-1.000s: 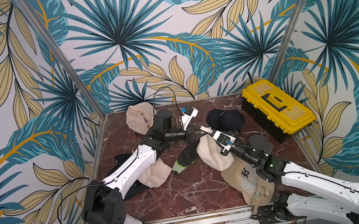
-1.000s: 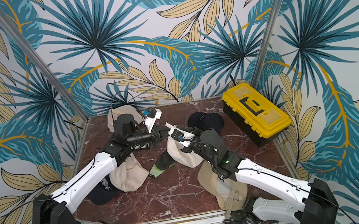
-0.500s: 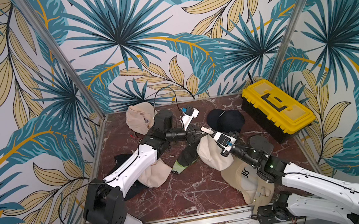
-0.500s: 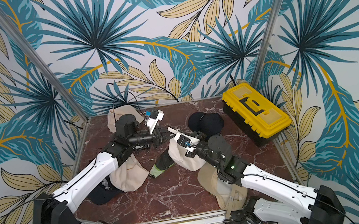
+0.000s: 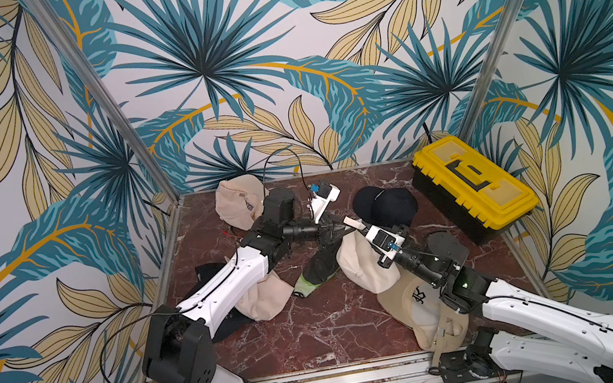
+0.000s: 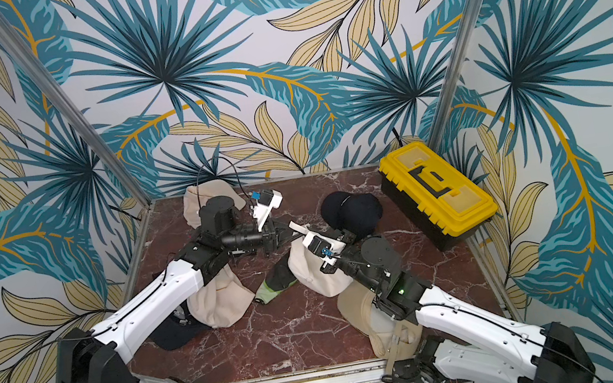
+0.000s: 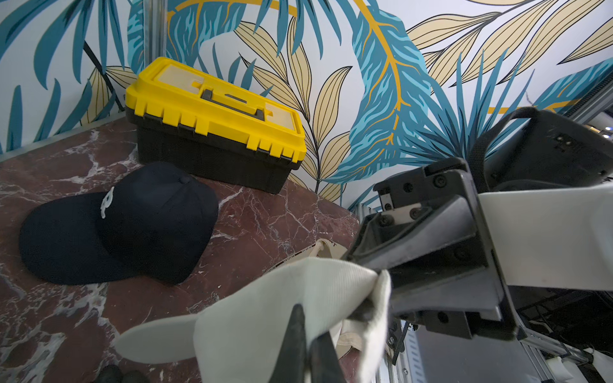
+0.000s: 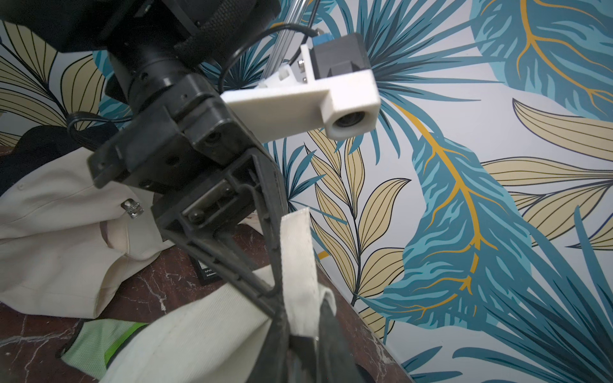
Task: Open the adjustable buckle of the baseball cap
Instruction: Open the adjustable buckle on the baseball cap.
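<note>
A cream baseball cap is held up in the air above mid-table between both arms. My left gripper is shut on the cream fabric of the cap's back band. My right gripper is shut on the cap's white strap, and the strap's free end pokes out past the fingers. The two grippers meet tip to tip. This cap's buckle is hidden between the fingers.
A yellow toolbox stands at the back right, with a navy cap beside it. Beige caps lie at the back left, under the left arm and at the front right. A green-brimmed cap lies below the cream one.
The right arm has shifted slightly toward the table's front. Both grippers keep the same hold on the cream cap.
</note>
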